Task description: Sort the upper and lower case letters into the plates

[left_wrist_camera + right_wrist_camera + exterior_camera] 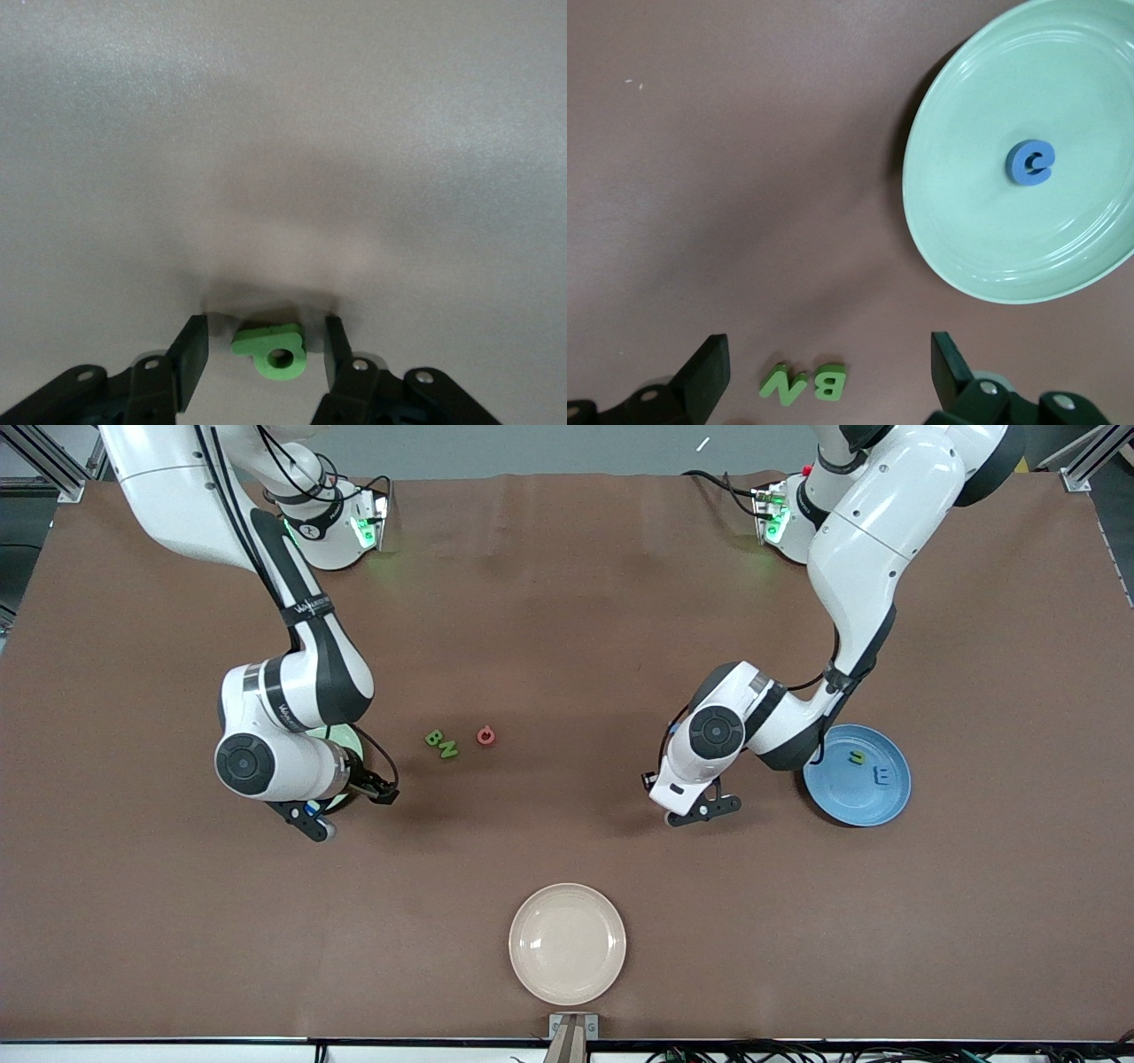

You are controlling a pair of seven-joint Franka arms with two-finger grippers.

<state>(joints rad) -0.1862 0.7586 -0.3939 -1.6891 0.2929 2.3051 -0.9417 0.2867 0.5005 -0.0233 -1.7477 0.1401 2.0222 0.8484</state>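
Table (567,602): brown mat, letters awaiting sorting.
Left gripper (266,354): fingers straddled green letter (271,346), narrowing to pinch.
Right gripper (828,372): spread wide above B (830,382), N (783,384).

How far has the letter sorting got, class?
Done: two small letters, one green and one blue, lie in the sky blue round plate; a blue toy letter e lies in the pale mint green plate. In hand: the left pincer straddles a green letter on the table. Left: green letters B and N, a red letter. The right pincer is open.
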